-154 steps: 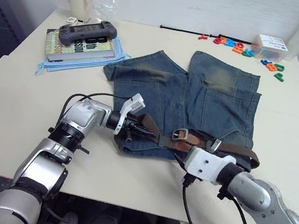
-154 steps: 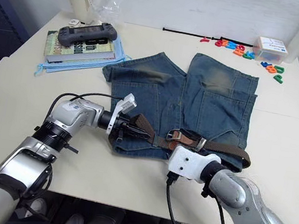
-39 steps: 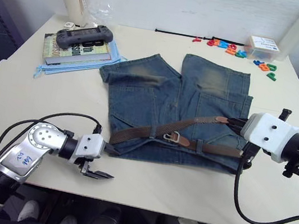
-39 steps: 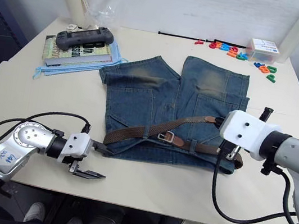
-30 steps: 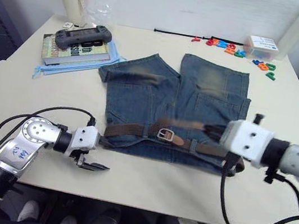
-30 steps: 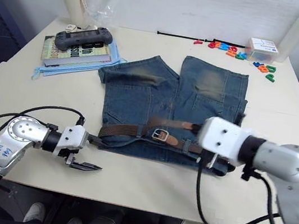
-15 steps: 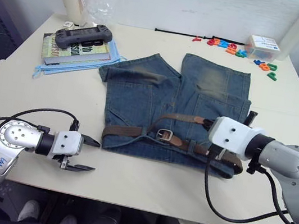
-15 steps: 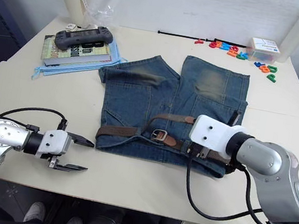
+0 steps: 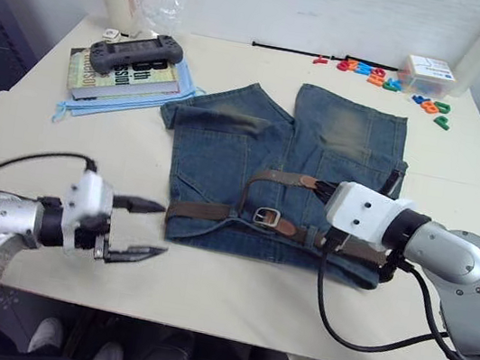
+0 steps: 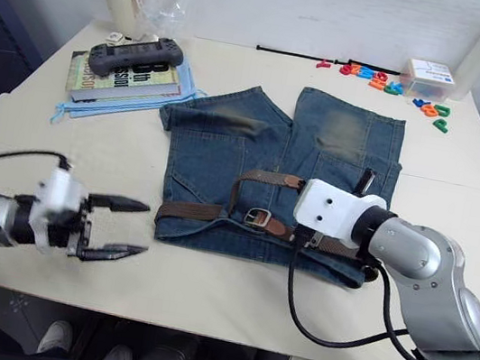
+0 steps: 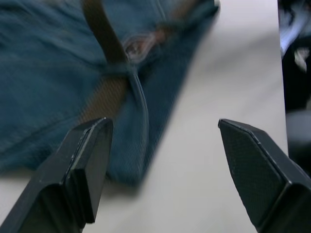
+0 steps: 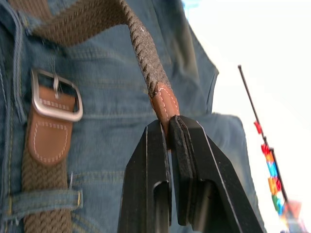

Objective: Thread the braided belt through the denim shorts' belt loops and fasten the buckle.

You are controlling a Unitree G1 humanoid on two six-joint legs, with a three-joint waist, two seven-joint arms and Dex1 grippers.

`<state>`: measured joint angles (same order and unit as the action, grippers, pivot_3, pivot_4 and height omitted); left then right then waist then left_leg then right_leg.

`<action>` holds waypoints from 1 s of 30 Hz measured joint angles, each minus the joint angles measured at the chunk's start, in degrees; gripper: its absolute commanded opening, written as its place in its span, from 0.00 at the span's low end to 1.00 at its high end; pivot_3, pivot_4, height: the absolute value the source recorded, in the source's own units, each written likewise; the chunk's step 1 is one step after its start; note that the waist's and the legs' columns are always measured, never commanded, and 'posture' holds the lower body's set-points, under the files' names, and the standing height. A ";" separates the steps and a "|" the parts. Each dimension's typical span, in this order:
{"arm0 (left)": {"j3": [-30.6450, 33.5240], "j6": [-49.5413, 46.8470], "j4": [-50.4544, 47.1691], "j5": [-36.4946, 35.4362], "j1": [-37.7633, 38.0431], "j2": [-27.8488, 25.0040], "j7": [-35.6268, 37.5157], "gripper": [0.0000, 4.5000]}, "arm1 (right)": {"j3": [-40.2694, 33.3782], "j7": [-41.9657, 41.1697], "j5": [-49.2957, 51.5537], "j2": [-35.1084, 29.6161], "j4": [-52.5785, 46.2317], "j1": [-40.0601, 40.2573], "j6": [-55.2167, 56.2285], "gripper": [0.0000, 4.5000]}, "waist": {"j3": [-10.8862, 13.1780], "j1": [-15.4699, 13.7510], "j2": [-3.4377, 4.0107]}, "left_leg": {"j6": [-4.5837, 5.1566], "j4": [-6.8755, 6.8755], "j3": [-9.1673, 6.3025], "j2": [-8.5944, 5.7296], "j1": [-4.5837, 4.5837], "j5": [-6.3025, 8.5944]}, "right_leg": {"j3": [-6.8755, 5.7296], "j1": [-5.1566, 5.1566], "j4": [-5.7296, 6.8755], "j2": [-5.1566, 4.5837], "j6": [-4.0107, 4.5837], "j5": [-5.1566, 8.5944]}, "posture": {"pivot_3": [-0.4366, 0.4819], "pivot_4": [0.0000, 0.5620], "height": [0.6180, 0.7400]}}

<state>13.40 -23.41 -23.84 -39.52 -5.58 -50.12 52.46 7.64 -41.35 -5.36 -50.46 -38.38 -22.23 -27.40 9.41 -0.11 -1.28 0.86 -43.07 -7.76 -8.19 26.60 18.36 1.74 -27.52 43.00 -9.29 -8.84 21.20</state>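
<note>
My right pincer (image 12: 167, 127), clamped on the leather tip of the belt (image 10: 263, 177), has carried that free end back over the shorts (image 10: 227, 146) toward the buckle (image 10: 257, 217). My left pincer (image 9: 143, 229), jaws wide, has withdrawn off the waistband. Threading looks complete; fastening remains.

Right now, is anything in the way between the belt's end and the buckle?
Nothing visible is. The right gripper pinches the belt by its leather tip, and only bare shorts lie between that tip and the buckle.
</note>
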 measured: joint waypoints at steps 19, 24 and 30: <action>-21.36 2.89 -6.76 36.16 -8.02 24.70 -32.61 0.85 | 10.12 -0.77 -14.46 7.20 0.16 -6.00 1.92 0.00 | 0.14 -1.00 -0.24 | 0.03 -0.11 0.46 -0.01 -0.05 0.02 | -0.05 -0.06 -0.02 0.13 -0.15 -0.08 | 0.48 0.27 0.31; -21.91 1.83 -6.16 38.72 -9.91 26.34 -33.49 0.85 | 10.14 -1.86 -15.64 8.49 0.16 -6.00 1.29 0.00 | 0.14 -1.28 -0.24 | 0.03 -0.11 0.47 -0.02 -0.05 0.02 | -0.04 -0.07 -0.02 0.15 -0.15 -0.08 | 0.48 0.27 0.31; -23.21 -0.50 -4.59 40.08 -11.86 28.97 -33.68 0.74 | 10.14 -2.73 -16.25 9.31 0.16 -6.01 1.05 0.00 | 0.14 -1.20 -0.25 | 0.02 -0.11 0.48 -0.01 -0.06 0.02 | -0.04 -0.08 -0.01 0.17 -0.16 -0.08 | 0.48 0.27 0.31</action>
<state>-9.81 -23.91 -28.43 0.57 -17.45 -21.15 18.78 17.78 -44.08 -21.61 -41.14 -38.23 -28.24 -26.34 9.55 -1.31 -1.53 0.89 -43.18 -7.28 -8.20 26.55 18.37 1.71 -27.60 42.98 -9.12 -8.99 21.12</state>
